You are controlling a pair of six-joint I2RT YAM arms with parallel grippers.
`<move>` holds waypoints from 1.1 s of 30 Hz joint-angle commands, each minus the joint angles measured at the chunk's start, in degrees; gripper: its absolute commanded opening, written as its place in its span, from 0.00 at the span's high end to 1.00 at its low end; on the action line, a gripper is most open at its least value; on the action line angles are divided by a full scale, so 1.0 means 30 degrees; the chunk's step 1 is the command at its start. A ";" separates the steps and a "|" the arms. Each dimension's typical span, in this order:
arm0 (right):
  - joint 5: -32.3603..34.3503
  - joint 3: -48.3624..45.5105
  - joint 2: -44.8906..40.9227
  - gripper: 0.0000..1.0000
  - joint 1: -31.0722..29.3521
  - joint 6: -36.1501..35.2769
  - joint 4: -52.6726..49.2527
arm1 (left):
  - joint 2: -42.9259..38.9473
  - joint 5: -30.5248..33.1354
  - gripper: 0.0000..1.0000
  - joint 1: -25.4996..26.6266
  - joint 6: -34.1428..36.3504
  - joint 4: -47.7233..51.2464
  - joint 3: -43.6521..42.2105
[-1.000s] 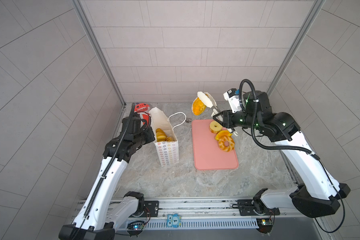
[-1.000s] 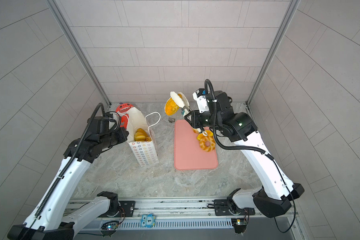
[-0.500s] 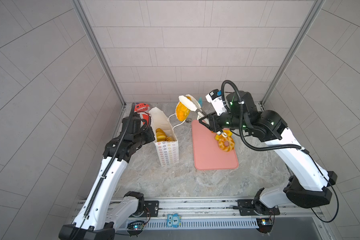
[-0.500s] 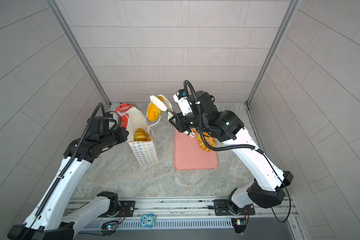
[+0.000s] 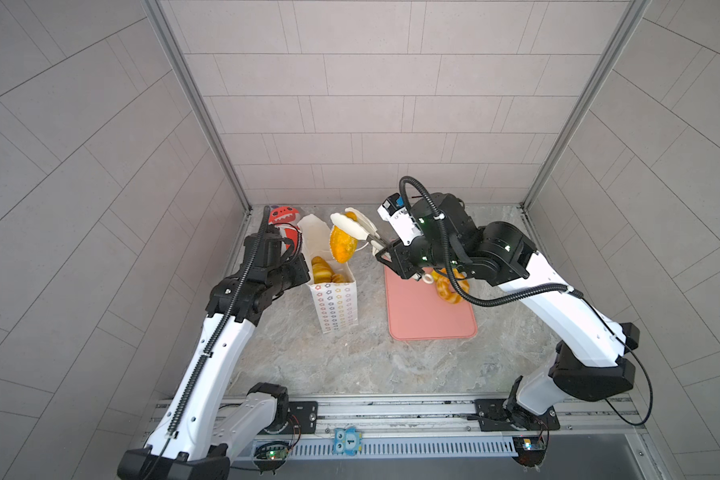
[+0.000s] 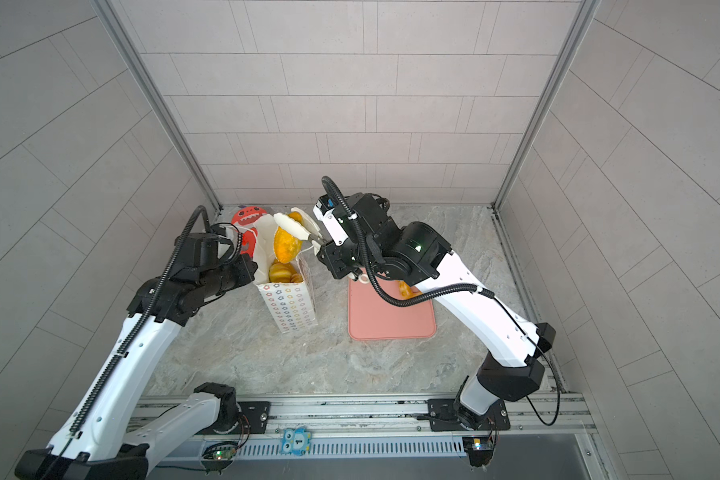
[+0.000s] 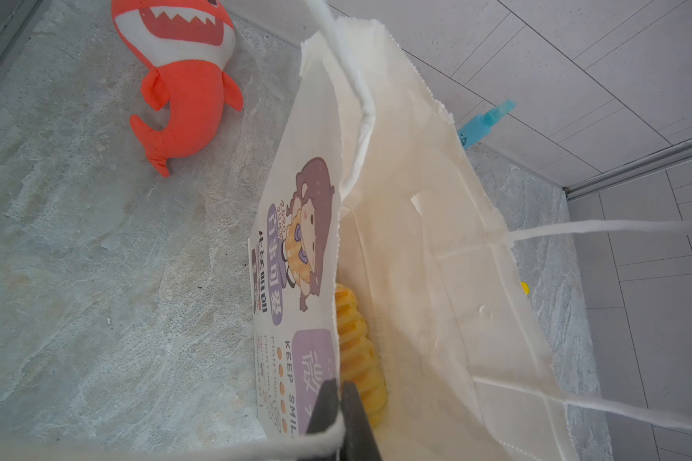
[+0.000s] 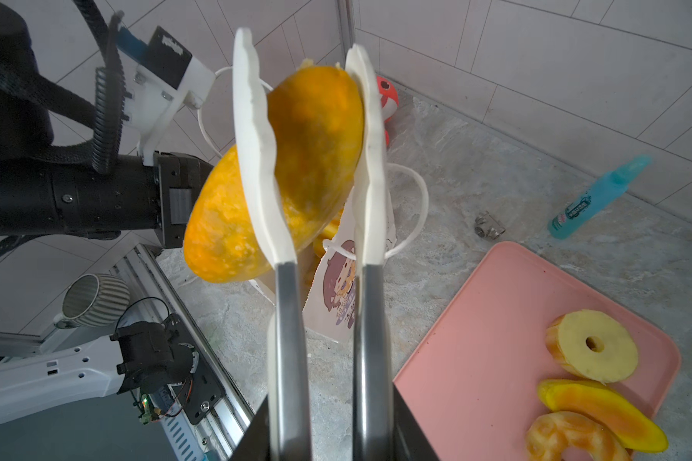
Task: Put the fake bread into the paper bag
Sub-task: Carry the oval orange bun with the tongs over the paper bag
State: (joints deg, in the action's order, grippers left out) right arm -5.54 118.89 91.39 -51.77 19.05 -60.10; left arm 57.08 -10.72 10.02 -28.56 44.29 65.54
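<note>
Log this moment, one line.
left fingers: shut on white paper bag | right fingers: hold orange oval toy bread over bag | pink tray: three pieces

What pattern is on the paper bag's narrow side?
The paper bag side shows rows of small coloured flowers, clearest in a top view.

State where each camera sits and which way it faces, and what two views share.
Both top views: high at the front, looking down and back; left arm and right arm show.
Left wrist: on the left arm, looking past dark fingers into the tall white paper bag.
Right wrist: on the right arm, looking along white fingers gripping the orange oval toy loaf.
Shared: both wrist views show the red plush shark.
</note>
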 commanded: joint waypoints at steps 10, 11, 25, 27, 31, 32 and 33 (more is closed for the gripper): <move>0.0294 0.1077 0.1259 0.66 -0.0349 -0.0226 -0.0099 | -0.0356 0.0090 0.94 -0.0098 0.0027 0.0130 -0.0190; 0.0321 0.1142 0.1387 0.66 -0.0366 -0.0240 -0.0145 | -0.0350 0.0088 0.94 -0.0076 0.0027 0.0127 -0.0189; 0.0514 0.2489 0.3027 0.66 -0.0666 -0.0745 -0.0966 | -0.0432 0.0165 0.94 -0.0117 0.0026 0.0174 -0.0225; 0.0529 0.2778 0.3308 0.66 -0.0688 -0.0855 -0.1140 | -0.0430 0.0146 0.94 -0.0116 0.0027 0.0177 -0.0225; 0.0585 0.3277 0.3793 0.66 -0.0750 -0.1038 -0.1468 | -0.0466 0.0148 0.94 -0.0111 0.0027 0.0150 -0.0249; 0.0664 0.3396 0.3917 0.66 -0.0747 -0.1049 -0.1550 | -0.0477 0.0161 0.94 -0.0112 0.0027 0.0182 -0.0249; 0.0747 0.3541 0.4043 0.66 -0.0763 -0.1123 -0.1647 | -0.0466 0.0156 0.94 -0.0103 0.0027 0.0162 -0.0254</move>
State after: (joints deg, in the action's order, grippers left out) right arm -4.67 127.00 103.46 -53.60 16.84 -64.60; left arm 56.75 -10.66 10.02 -28.56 44.34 65.52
